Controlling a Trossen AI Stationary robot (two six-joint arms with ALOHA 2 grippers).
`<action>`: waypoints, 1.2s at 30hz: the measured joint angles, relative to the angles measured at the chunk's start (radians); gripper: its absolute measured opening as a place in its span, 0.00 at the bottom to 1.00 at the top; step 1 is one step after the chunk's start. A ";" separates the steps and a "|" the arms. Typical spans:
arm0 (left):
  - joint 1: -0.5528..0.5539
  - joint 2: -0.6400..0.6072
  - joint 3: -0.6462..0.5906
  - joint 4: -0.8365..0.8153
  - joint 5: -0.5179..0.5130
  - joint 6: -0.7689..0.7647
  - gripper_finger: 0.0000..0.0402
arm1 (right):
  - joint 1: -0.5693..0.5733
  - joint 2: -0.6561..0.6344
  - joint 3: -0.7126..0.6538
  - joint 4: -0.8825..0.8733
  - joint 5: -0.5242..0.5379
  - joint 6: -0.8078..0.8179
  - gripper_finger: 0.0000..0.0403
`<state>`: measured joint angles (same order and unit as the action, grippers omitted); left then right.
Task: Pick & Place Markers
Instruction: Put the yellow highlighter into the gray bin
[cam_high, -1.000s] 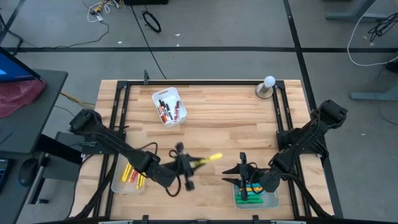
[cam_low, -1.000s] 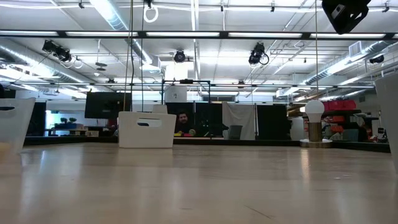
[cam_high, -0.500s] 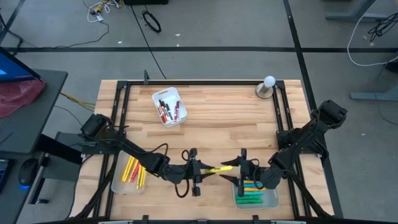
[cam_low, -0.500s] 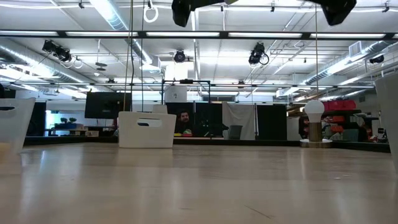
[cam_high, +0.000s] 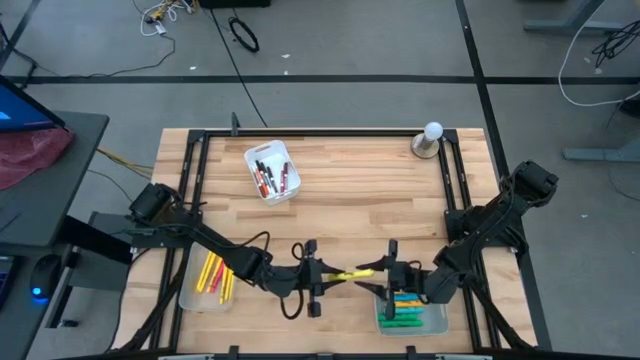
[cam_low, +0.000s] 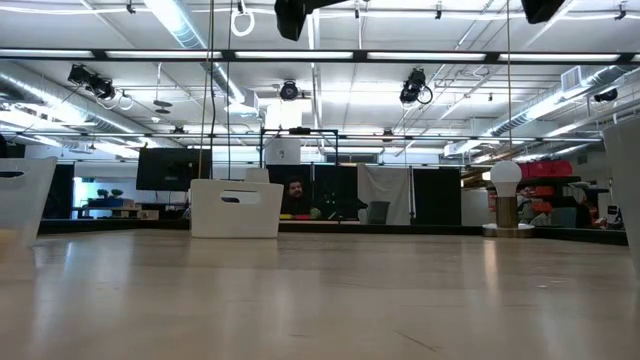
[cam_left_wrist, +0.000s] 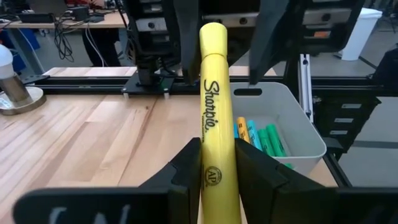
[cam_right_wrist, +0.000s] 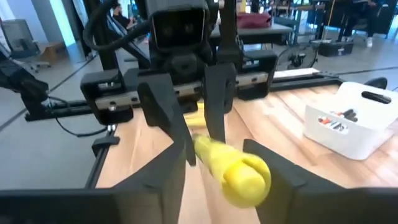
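**Handover in mid-air: yellow marker bridges the two grippers**

From your left, the left gripper (cam_high: 322, 277) is clamped on the yellow marker (cam_high: 352, 272), its long axis pointing straight across at the right gripper (cam_high: 384, 271). The free end sits between the right fingers (cam_right_wrist: 168, 121), spread wide around it, not yet pinching. Below lies bare wooden table (cam_high: 360, 200); the white tray (cam_high: 437, 326) of coloured markers is just beyond.

Bright even overhead light, soft shadows, ceiling lamp glare, right wrist view blurred
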<state>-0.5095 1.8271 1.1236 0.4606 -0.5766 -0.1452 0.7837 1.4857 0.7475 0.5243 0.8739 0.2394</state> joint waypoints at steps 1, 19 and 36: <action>0.000 0.000 0.000 0.000 0.000 0.000 0.21 | 0.000 0.000 0.000 -0.013 -0.002 0.014 0.40; -0.001 0.000 0.001 -0.002 0.002 0.000 0.36 | 0.016 -0.002 0.000 -0.030 -0.073 0.033 0.13; 0.016 0.000 0.002 -0.014 -0.006 -0.014 0.67 | 0.175 -0.161 0.338 -1.255 -0.329 0.729 0.13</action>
<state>-0.4931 1.8267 1.1255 0.4469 -0.5831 -0.1587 0.9588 1.3247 1.0859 -0.7311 0.5450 0.9687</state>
